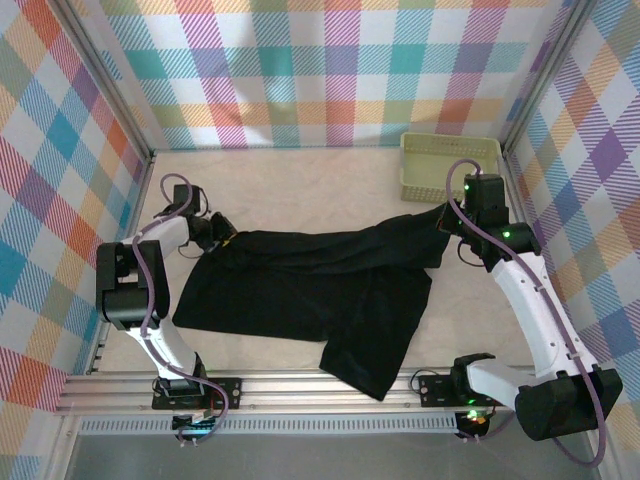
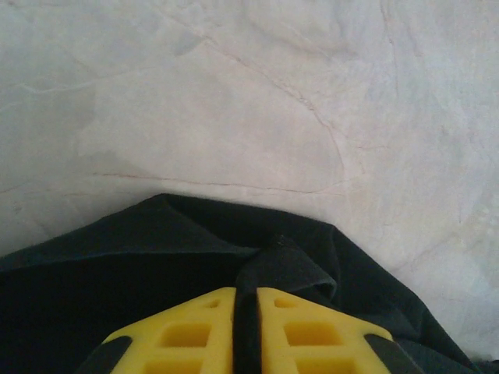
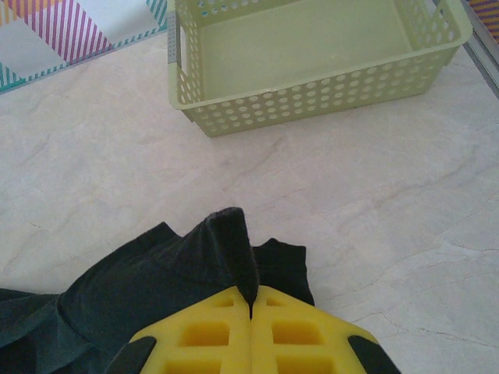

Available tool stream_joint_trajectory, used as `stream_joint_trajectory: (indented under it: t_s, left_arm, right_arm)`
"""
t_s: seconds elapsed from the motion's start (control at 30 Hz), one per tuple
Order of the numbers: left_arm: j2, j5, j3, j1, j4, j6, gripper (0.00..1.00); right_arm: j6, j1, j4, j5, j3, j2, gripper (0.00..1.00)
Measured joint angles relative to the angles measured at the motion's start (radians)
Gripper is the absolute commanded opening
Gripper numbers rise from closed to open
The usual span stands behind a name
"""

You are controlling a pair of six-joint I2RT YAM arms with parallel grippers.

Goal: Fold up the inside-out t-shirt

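Clamps a raised fold of black t-shirt (image 3: 156,300) between yellow fingers (image 3: 203,335); faces a pale green basket (image 3: 312,93) ahead, well apart.

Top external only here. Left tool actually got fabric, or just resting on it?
Observer: Not gripped yet. In the left wrist view the left tool is still part open around a fold at the t-shirt edge.
Operator: Right side?
Observer: The right tool pinches a raised ridge of the t-shirt, shut tight on it.
Operator: Is that corner touching the basket?
Observer: No. The right wrist view shows bare table between the pinched corner and the basket near wall.
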Motion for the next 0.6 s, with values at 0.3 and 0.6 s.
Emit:
stream_joint_trajectory:
  t_s: [0.3,0.6]
  left_arm:
    - [0.000,-0.040,0.014,-0.003,0.004,0.073,0.32]
    - [0.017,-0.033,0.015,-0.003,0.044,0.113,0.21]
  right_arm:
    - [0.000,0.000,0.000,-0.007,0.000,0.000,0.00]
    - [0.000,0.000,0.000,-0.008,0.000,0.000,0.00]
